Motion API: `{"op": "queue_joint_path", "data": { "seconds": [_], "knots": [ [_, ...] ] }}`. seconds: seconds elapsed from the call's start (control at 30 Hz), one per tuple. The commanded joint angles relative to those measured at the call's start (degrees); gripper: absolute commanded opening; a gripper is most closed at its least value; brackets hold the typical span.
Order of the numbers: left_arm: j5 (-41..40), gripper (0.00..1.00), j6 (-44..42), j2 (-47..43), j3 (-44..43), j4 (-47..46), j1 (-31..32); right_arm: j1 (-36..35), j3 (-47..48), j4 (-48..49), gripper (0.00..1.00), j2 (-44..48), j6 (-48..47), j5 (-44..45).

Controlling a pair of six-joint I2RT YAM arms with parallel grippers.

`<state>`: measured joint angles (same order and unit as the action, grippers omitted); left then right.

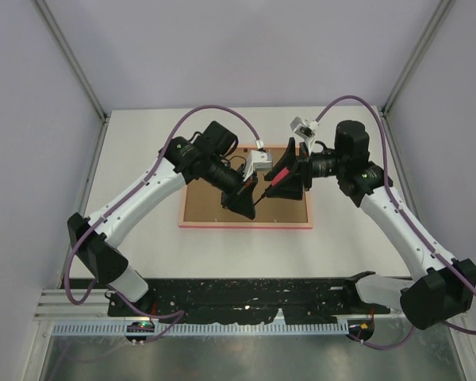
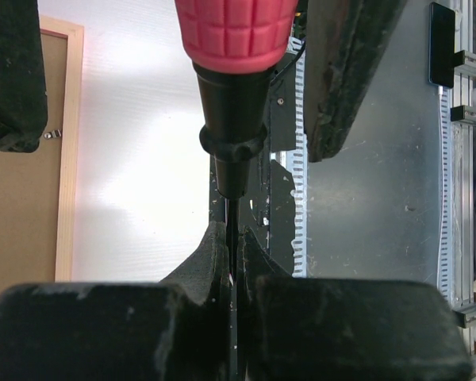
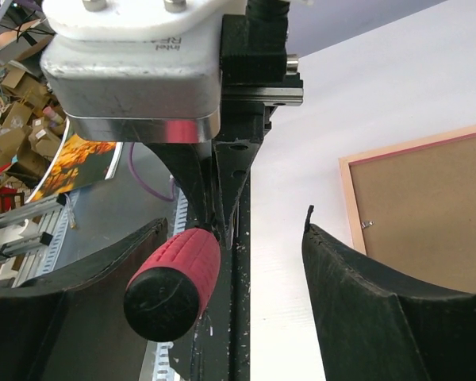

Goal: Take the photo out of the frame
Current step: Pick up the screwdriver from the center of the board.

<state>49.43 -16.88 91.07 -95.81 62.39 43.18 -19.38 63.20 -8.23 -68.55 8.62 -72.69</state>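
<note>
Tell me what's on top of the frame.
Frame lies brown back up, small clip showing. Above it: left gripper shut on a screwdriver, right gripper open around its handle. They cover the back's middle; photo not visible.

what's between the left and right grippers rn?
A red-handled screwdriver: the left gripper is shut on its black shaft, and the handle sits inside the open right gripper. Both wrist views show it.

Right claw (image 3: 236, 224) spread wide; red-handled tool (image 3: 178, 266) sits between its fingers (image 3: 381, 302), butt end toward camera. Frame (image 3: 428, 214), brown back up, lies on white counter (image 3: 365, 87) beyond.
</note>
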Motion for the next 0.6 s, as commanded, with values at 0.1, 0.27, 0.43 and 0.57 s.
{"op": "queue_joint_path", "data": {
  "seconds": [0.1,0.27,0.43,0.57],
  "knots": [
    [0.8,0.0,0.3,-0.7,-0.5,-2.1,0.2,-0.7,-0.4,2.7,0.7,-0.4,-0.4,-0.9],
    [0.9,0.0,0.4,-0.2,-0.8,-2.0,0.2,-1.5,0.3,2.9,0.59,-1.1,-0.1,-0.9],
    [0.8,0.0,0.4,0.6,-1.2,-1.7,0.2,-2.9,0.2,3.4,0.5,-2.0,0.4,-1.4],
    [0.8,0.0,0.4,1.0,-1.4,-1.6,0.2,-3.1,0.0,3.2,0.4,-2.0,-0.1,-1.2]
  ]
}}
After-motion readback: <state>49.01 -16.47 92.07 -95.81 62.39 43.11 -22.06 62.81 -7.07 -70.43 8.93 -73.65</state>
